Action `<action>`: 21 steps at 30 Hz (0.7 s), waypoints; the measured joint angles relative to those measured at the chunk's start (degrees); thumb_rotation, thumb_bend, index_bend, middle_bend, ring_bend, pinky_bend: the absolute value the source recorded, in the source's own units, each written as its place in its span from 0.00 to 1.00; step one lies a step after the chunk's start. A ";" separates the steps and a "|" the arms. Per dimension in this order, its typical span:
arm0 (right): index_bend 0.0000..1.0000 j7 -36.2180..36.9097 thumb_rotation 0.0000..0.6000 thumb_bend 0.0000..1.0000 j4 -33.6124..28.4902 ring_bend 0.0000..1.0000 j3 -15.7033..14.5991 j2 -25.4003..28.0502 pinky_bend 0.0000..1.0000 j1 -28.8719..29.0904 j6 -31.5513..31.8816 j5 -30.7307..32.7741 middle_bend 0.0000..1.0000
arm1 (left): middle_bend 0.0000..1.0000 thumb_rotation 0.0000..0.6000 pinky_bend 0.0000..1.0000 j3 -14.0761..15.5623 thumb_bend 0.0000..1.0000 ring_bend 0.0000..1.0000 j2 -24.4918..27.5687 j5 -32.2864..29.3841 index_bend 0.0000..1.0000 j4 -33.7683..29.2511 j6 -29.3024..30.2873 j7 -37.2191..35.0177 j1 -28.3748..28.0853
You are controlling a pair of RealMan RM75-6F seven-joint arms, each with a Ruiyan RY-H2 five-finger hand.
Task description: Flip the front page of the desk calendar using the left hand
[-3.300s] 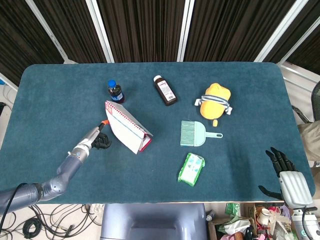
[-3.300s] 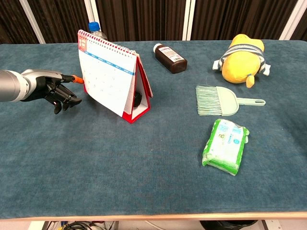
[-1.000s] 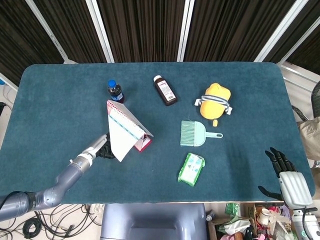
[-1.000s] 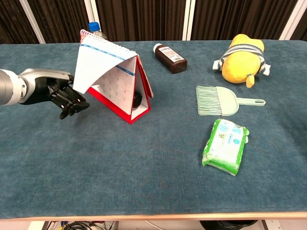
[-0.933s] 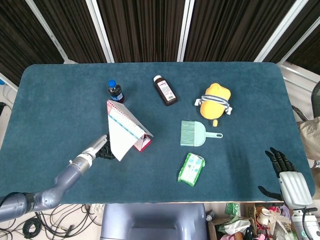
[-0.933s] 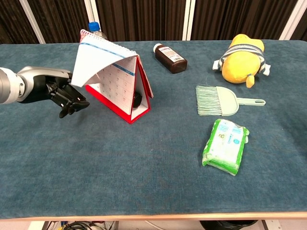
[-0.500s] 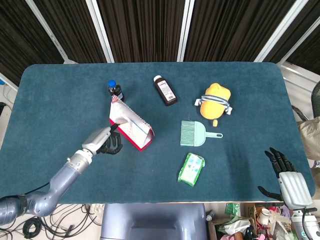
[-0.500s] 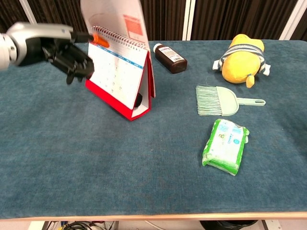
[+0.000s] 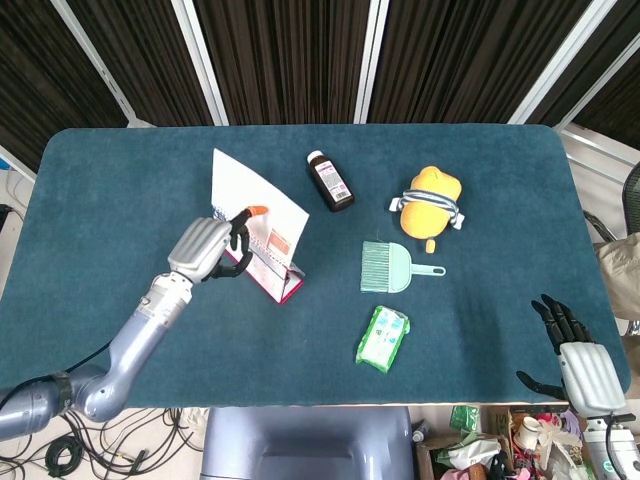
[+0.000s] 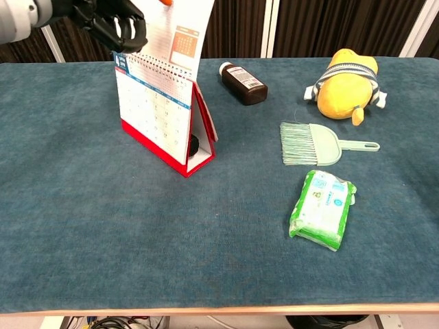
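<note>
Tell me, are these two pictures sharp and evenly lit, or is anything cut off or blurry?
Head view: even, soft light and sharp focus; faint shadows lie under the yellow plush toy and the dustpan brush. Chest view: also sharp, but the left hand and the lifted calendar page are cropped by the top edge.

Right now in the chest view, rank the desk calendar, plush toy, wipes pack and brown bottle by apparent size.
1. desk calendar
2. plush toy and wipes pack: they look alike, and the pack sits nearer the camera, so no ranking
3. brown bottle
</note>
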 measured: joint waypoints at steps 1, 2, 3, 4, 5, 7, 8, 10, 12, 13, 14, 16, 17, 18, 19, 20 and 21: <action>0.00 -0.01 1.00 0.06 0.00 0.00 0.02 0.00 0.17 0.00 0.00 0.02 0.00 | 0.55 1.00 0.56 -0.17 0.42 0.50 -0.46 -0.31 0.16 0.83 -0.10 0.61 -0.55; 0.00 -0.01 1.00 0.06 0.00 0.00 0.06 0.00 0.17 -0.01 0.05 0.07 0.00 | 0.51 1.00 0.53 -0.36 0.39 0.47 -0.93 -0.73 0.13 1.68 -0.28 1.22 -1.16; 0.00 -0.01 1.00 0.07 0.01 0.00 0.10 0.01 0.17 -0.01 0.08 0.11 0.00 | 0.41 1.00 0.45 -0.66 0.33 0.38 -1.49 -1.43 0.08 2.81 -0.62 2.05 -2.04; 0.00 0.01 1.00 0.07 0.02 0.00 0.12 0.01 0.17 -0.02 0.09 0.17 0.00 | 0.28 1.00 0.33 -0.88 0.25 0.26 -1.87 -2.03 0.03 3.66 -0.96 2.74 -2.73; 0.00 0.06 1.00 0.07 0.01 0.00 0.16 0.02 0.17 -0.04 0.10 0.26 0.00 | 0.19 1.00 0.24 -1.07 0.19 0.17 -2.19 -2.64 0.01 4.48 -1.35 3.49 -3.38; 0.00 0.14 1.00 0.08 -0.06 0.00 0.21 0.03 0.17 -0.06 0.10 0.40 0.00 | 0.02 1.00 0.07 -1.16 0.06 0.03 -2.42 -4.36 0.00 5.82 -2.79 5.53 -4.71; 0.00 0.17 1.00 0.09 -0.09 0.00 0.23 0.04 0.17 -0.08 0.09 0.46 0.00 | 0.00 1.00 0.04 -1.11 0.05 0.01 -2.34 -5.40 0.00 6.11 -3.62 6.53 -5.30; 0.00 0.22 1.00 0.09 -0.13 0.00 0.24 0.04 0.17 -0.08 0.09 0.47 0.00 | 0.00 1.00 0.01 -0.74 0.04 0.00 -1.74 -8.52 0.00 6.50 -6.00 9.43 -6.86; 0.00 0.27 1.00 0.09 -0.15 0.00 0.23 0.04 0.17 -0.09 0.09 0.47 0.00 | 0.00 1.00 0.00 -0.21 0.04 0.00 -0.68 -12.45 0.00 6.54 -8.45 12.28 -8.59; 0.00 0.31 1.00 0.09 -0.16 0.00 0.23 0.05 0.17 -0.09 0.09 0.47 0.00 | 0.00 1.00 0.00 0.05 0.04 0.00 -0.13 -14.28 0.00 6.43 -9.46 13.43 -9.37; 0.00 0.36 1.00 0.09 -0.19 0.00 0.22 0.05 0.17 -0.09 0.09 0.42 0.00 | 0.00 1.00 0.00 0.34 0.04 0.00 0.48 -16.12 0.00 6.27 -10.44 14.58 -10.18; 0.00 0.46 1.00 0.09 -0.23 0.00 0.19 0.05 0.17 -0.09 0.11 0.32 0.00 | 0.00 1.00 0.00 1.40 0.04 0.00 2.03 -20.36 0.00 5.74 -12.59 17.09 -12.12; 0.00 0.46 1.00 0.10 -0.26 0.00 0.16 0.07 0.17 -0.10 0.14 0.24 0.00 | 0.00 1.00 0.00 2.19 0.04 0.00 2.85 -22.88 0.00 5.42 -13.59 18.21 -13.19; 0.00 0.45 1.00 0.10 -0.29 0.00 0.15 0.09 0.17 -0.12 0.24 0.13 0.00 | 0.00 1.00 0.00 2.73 0.04 0.00 3.42 -24.77 0.00 5.16 -14.10 18.85 -13.96; 0.00 0.46 1.00 0.10 -0.33 0.00 0.12 0.12 0.17 -0.16 0.33 0.05 0.00 | 0.00 1.00 0.00 3.26 0.04 0.00 3.97 -26.51 0.00 4.84 -14.35 19.41 -14.72; 0.00 0.47 1.00 0.10 -0.34 0.00 0.09 0.14 0.17 -0.18 0.33 0.04 0.00 | 0.00 1.00 0.00 3.69 0.04 0.00 4.42 -27.94 0.00 4.54 -14.34 19.83 -15.39; 0.00 0.46 1.00 0.10 -0.33 0.00 0.07 0.15 0.17 -0.18 0.29 0.03 0.00 | 0.00 1.00 0.00 4.02 0.04 0.00 4.77 -29.14 0.00 4.15 -13.99 20.05 -15.89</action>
